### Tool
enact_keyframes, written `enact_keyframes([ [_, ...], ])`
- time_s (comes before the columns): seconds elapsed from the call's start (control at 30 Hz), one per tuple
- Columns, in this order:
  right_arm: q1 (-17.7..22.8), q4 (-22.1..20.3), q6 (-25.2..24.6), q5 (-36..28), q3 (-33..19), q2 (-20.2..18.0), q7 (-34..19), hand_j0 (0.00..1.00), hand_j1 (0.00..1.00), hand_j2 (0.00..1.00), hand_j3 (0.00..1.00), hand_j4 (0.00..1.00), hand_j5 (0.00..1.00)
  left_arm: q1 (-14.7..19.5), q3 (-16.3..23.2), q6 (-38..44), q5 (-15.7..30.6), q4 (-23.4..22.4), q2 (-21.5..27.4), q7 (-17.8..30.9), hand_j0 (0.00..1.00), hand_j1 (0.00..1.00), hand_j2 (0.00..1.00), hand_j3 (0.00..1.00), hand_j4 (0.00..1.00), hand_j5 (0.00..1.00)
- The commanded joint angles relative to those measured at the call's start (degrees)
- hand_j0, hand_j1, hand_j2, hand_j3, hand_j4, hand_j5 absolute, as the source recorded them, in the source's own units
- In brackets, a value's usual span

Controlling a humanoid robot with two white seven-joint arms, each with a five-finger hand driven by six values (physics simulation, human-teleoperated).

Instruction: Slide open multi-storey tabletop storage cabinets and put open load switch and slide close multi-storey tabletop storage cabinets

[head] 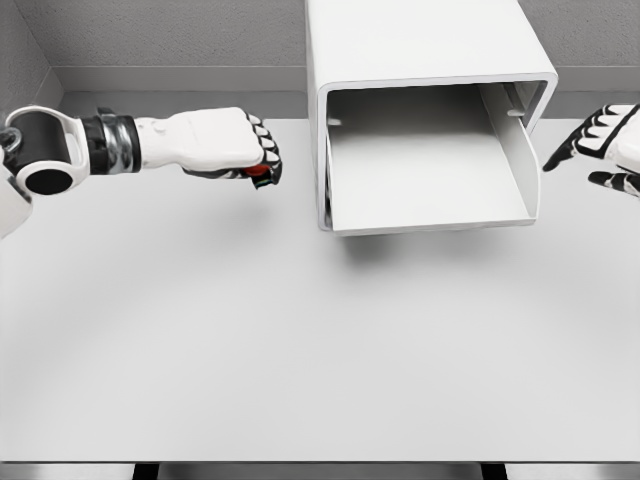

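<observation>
A white storage cabinet (420, 60) stands at the back of the table, right of centre, with its drawer (430, 215) pulled out toward me and nothing visible inside. My left hand (262, 160) hovers left of the drawer, fingers curled around a small red object (257, 171), the load switch, mostly hidden in the fist. My right hand (590, 150) is at the right edge, just right of the drawer, with its fingers spread and nothing held.
The grey-white table (300, 350) spreads wide in front of the cabinet, its front edge near the bottom of the view. A grey wall (170, 35) runs behind the table.
</observation>
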State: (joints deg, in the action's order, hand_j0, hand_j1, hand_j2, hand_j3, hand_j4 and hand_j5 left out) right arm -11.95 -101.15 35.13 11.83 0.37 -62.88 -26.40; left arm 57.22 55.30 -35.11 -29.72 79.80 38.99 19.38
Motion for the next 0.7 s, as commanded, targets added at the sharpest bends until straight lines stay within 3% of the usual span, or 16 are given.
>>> enact_keyframes([
  [0.0, -0.09, -0.01, -0.13, -0.32, 1.73, -1.19, 0.03, 0.53, 0.53, 0.53, 0.53, 0.53, 0.53, 0.00, -0.10, 0.11, 0.54, 1.24, 0.47, -0.04, 0.54, 0.54, 0.54, 0.54, 0.54, 0.54],
  [0.1, -3.78, -0.01, -0.13, -0.32, 6.65, -3.12, 0.12, 0.53, 0.53, 0.53, 0.53, 0.53, 0.53, -0.44, -0.10, 0.11, 0.98, 4.14, 1.52, -0.04, 0.54, 0.54, 0.54, 0.54, 0.54, 0.54],
  [0.17, -8.26, 0.17, -0.13, -2.43, 12.37, -6.46, 0.12, 0.53, 0.53, 0.53, 0.53, 0.53, 0.53, -0.97, -0.10, 0.11, 1.60, 6.68, 2.67, -0.04, 0.54, 0.54, 0.54, 0.54, 0.54, 0.54],
  [0.27, -11.51, 0.25, -0.13, -2.52, 16.41, -8.58, 0.38, 0.53, 0.53, 0.53, 0.53, 0.53, 0.53, -1.41, -0.10, 0.11, 1.69, 7.30, 3.63, -0.04, 0.54, 0.54, 0.54, 0.54, 0.54, 0.54],
  [0.47, -13.45, 0.61, -0.13, -2.34, 18.44, -11.56, 0.30, 0.53, 0.53, 0.53, 0.53, 0.53, 0.53, -1.41, -0.28, 0.11, 1.86, 8.00, 3.72, -0.04, 0.55, 0.55, 0.55, 0.55, 0.55, 0.55],
  [0.57, -17.31, 1.75, -0.13, -1.99, 24.06, -14.02, 0.12, 0.53, 0.53, 0.53, 0.53, 0.53, 0.53, -1.23, -0.28, 0.11, 3.88, 9.76, 5.21, -0.04, 0.55, 0.55, 0.55, 0.55, 0.55, 0.55],
  [0.67, -18.28, 1.40, -0.13, -1.90, 26.08, -16.66, 0.12, 0.53, 0.53, 0.53, 0.53, 0.53, 0.53, -1.23, -0.28, 0.11, 4.68, 12.05, 6.62, -0.04, 0.55, 0.55, 0.55, 0.55, 0.55, 0.55],
])
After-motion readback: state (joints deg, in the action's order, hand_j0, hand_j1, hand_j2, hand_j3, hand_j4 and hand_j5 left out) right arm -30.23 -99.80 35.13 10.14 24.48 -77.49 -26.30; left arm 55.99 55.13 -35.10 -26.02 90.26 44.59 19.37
